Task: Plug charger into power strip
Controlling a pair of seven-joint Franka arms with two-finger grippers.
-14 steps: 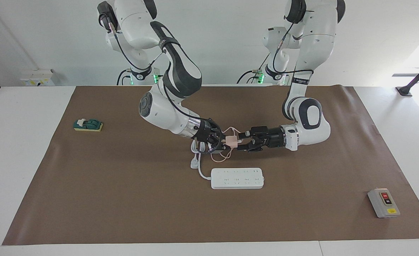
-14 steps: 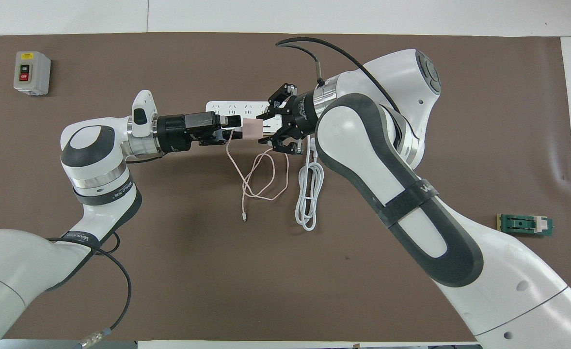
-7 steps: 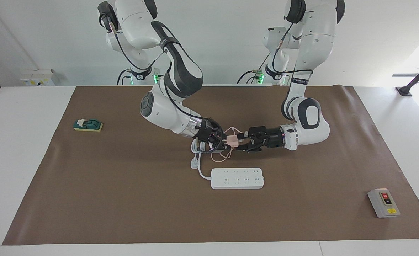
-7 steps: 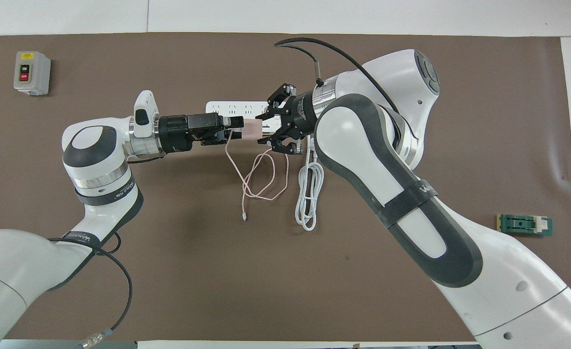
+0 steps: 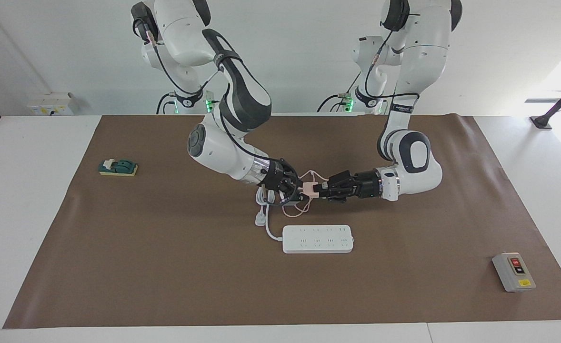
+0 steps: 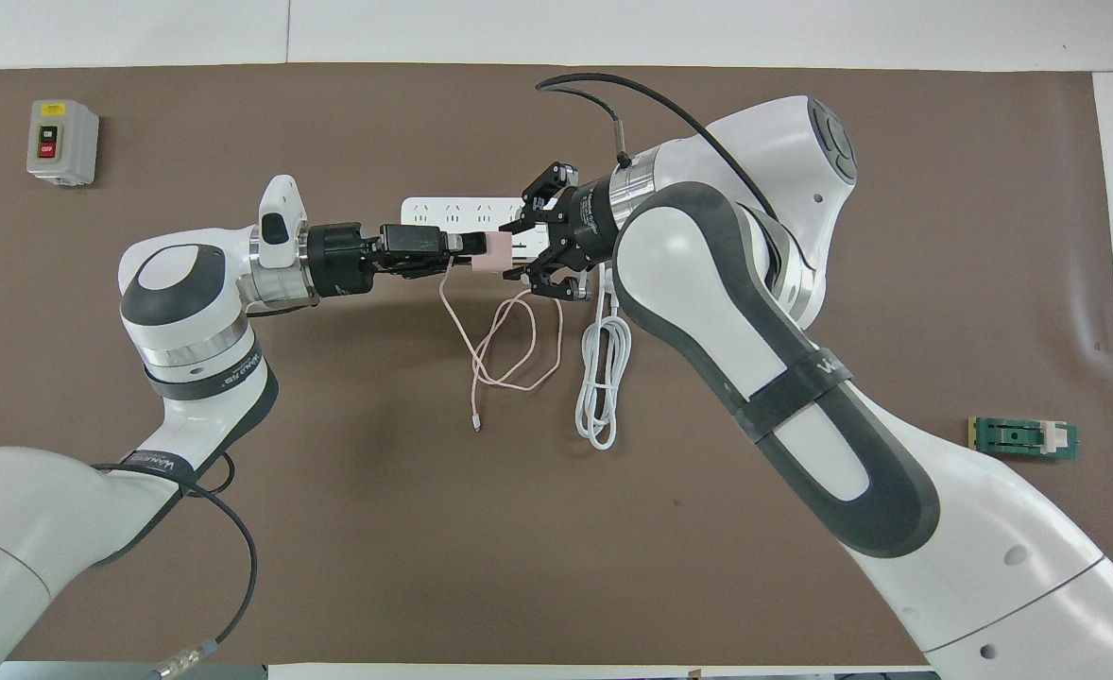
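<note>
Lighting: bright, even, diffuse. Glare: strong daylight washes out the facing view's edge toward the left arm's end. Shadows: soft, faint, on the brown mat (image 5: 166, 267) beneath both arms. Focus: sharp throughout; no motion blur. Distortion: slight bowing at overhead edges.

A brown mat (image 5: 166, 267) covers a white table (image 5: 23, 214) before a plain white wall (image 5: 71, 47).
</note>
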